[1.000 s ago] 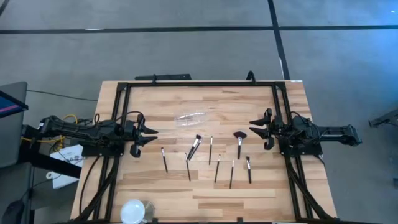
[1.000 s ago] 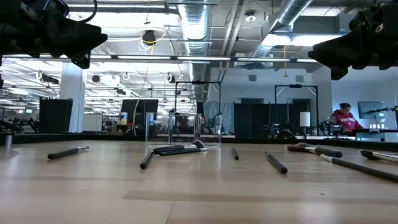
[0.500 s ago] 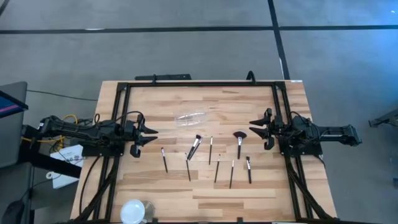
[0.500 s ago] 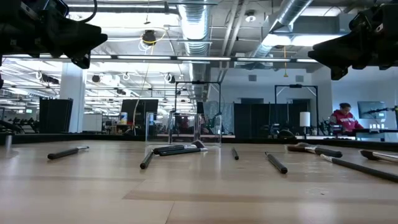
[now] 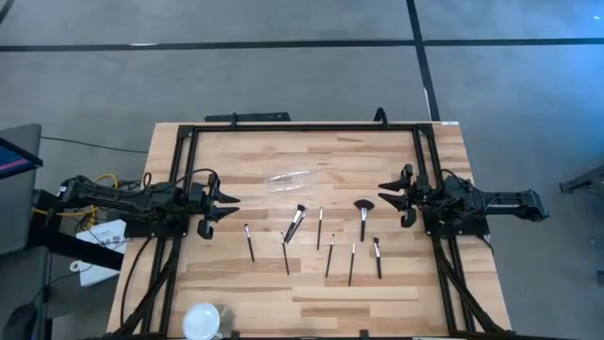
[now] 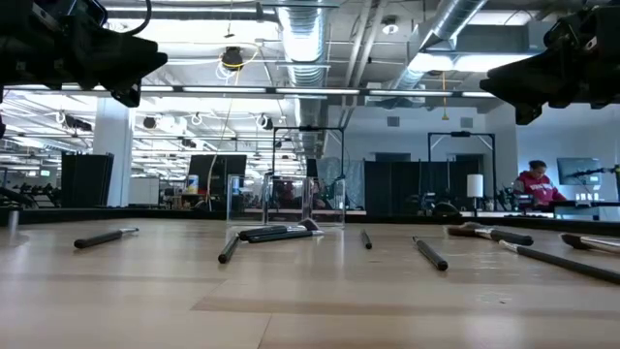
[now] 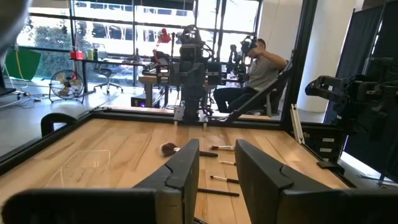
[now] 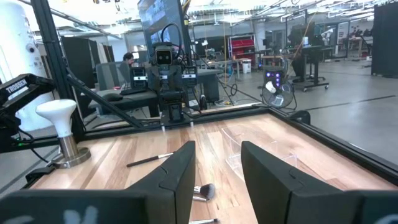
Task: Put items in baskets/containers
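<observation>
Makeup brushes (image 5: 319, 227) lie scattered on the wooden table (image 5: 236, 274) near a clear container (image 5: 288, 179); left tool (image 5: 226, 207) and right tool (image 5: 385, 195) hover narrowly parted, empty; an open workshop lies behind.

The table (image 5: 396, 283) is light wood planks with a black frame (image 5: 302, 127), and the brushes (image 5: 321, 241) are dark with silver ferrules. The container (image 5: 288, 178) is clear and colourless, both arms are black.
</observation>
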Motion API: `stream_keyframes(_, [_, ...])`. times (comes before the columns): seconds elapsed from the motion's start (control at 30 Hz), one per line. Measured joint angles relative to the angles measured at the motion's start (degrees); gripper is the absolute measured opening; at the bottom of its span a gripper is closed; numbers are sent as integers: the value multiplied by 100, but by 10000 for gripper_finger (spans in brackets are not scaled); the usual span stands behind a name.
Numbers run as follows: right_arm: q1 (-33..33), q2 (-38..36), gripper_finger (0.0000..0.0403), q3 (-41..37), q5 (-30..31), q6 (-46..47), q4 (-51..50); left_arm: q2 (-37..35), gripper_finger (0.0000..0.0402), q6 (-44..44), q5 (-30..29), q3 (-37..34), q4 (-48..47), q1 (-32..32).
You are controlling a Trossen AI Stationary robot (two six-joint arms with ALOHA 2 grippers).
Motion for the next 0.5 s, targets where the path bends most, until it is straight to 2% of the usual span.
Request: stream_keyframes(0.5, [1,0,121,0,0,2,0,0,102,-1,-2,0,232,1])
